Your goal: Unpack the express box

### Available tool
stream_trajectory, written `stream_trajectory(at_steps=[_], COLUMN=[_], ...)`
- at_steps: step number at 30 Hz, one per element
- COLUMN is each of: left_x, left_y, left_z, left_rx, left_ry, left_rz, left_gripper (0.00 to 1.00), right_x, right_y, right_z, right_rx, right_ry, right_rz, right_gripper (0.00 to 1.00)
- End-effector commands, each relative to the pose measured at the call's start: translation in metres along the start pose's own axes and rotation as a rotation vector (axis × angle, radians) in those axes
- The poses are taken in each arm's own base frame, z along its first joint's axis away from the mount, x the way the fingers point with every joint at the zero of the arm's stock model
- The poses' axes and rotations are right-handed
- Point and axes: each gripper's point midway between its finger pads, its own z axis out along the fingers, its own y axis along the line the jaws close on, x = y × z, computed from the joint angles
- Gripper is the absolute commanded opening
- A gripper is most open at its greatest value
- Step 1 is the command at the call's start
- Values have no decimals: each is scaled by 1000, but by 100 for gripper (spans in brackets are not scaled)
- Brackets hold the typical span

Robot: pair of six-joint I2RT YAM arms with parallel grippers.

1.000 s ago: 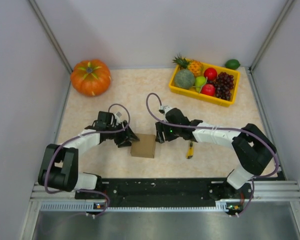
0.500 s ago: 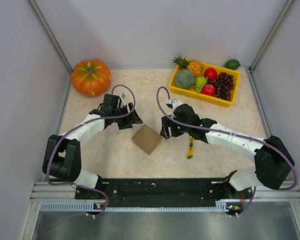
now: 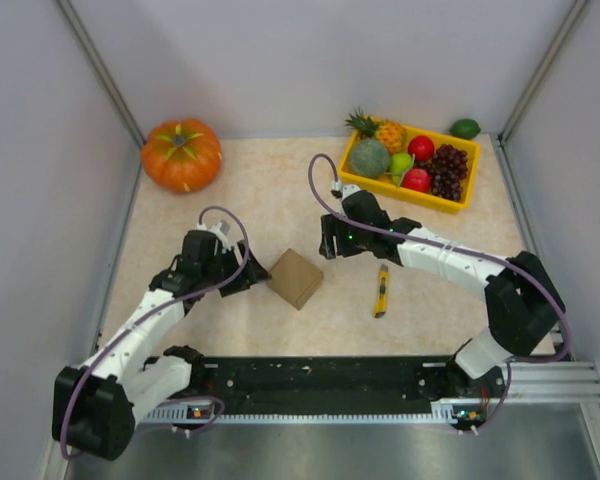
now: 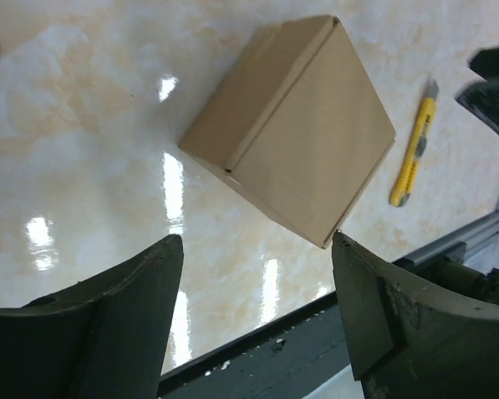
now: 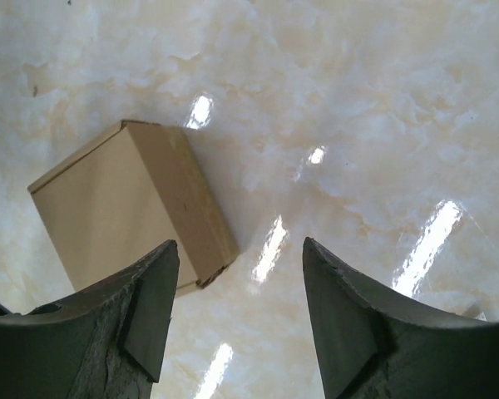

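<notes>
The express box (image 3: 296, 278), a small brown carton with its flaps closed, lies on the marbled tabletop, turned corner-on to the arms. My left gripper (image 3: 255, 272) hovers just left of it, open and empty. In the left wrist view the express box (image 4: 291, 125) lies beyond the left gripper (image 4: 256, 241), clear of both fingers. My right gripper (image 3: 325, 245) hangs above the box's far right corner, also open. In the right wrist view the express box (image 5: 125, 208) sits left of the right gripper (image 5: 239, 243), untouched.
A yellow utility knife (image 3: 381, 290) lies right of the box, also seen as the knife (image 4: 414, 150) in the left wrist view. An orange pumpkin (image 3: 181, 154) stands at the back left. A yellow fruit tray (image 3: 460, 205) and a lime (image 3: 465, 128) sit at the back right.
Both grippers have let go of the box and drawn back from it. The box has turned corner-on. The left gripper rose and opened wider beside the box.
</notes>
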Motion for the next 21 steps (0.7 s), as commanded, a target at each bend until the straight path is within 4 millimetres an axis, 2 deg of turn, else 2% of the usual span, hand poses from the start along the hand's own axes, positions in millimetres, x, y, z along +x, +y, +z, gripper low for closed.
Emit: stream_trajectory(at_steps=[1, 7, 9, 12, 14, 15, 17, 21], left_x=[5, 19, 25, 23, 11, 11, 9, 16], left_y=[-35, -27, -26, -29, -43, -43, -45, -36], left_z=[-5, 16, 23, 30, 31, 33, 35, 46], left_rx=[221, 171, 170, 193, 282, 292, 308, 280], left_ry=[-43, 39, 68, 58, 8, 2, -6, 31], left_rz=[-80, -214, -227, -229, -191, -185, -169, -142], left_gripper=[78, 78, 75, 70, 59, 54, 52, 49], right_x=[-16, -4, -2, 5, 11, 11, 14, 20], right_y=[2, 6, 11, 15, 18, 20, 22, 28], right_z=[20, 44, 49, 57, 58, 57, 52, 42], right_rx=[8, -5, -25, -51, -67, -78, -96, -142], right_ry=[15, 107, 129, 166, 191, 197, 213, 231], right_rz=[71, 105, 115, 122, 124, 119, 115, 105], right_gripper=[60, 60, 59, 58, 57, 57, 57, 57])
